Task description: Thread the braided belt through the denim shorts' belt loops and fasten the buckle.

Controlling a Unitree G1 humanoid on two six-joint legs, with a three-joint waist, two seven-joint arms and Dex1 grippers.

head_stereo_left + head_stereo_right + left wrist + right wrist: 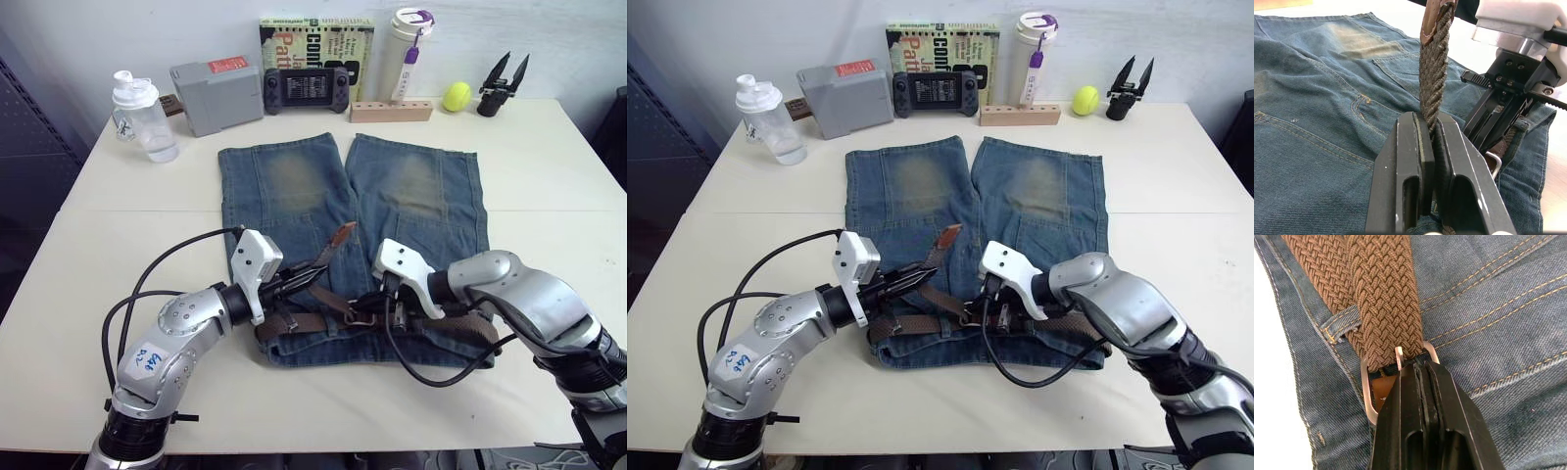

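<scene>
While your left gripper (312,277) clamps the braided belt (1433,78), pull toward 11 o'clock. Keep your right gripper (1422,366) pinched on the buckle (1370,399), so the prong seats.

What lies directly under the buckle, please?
Under the buckle the denim shorts show; a brown leather bit shows inside its frame. The right gripper, shut on it, covers the rest.

cream table (549,225) against pale wall (147,29); dark perforated panel (24,137) at left, dark floor beyond.
</scene>
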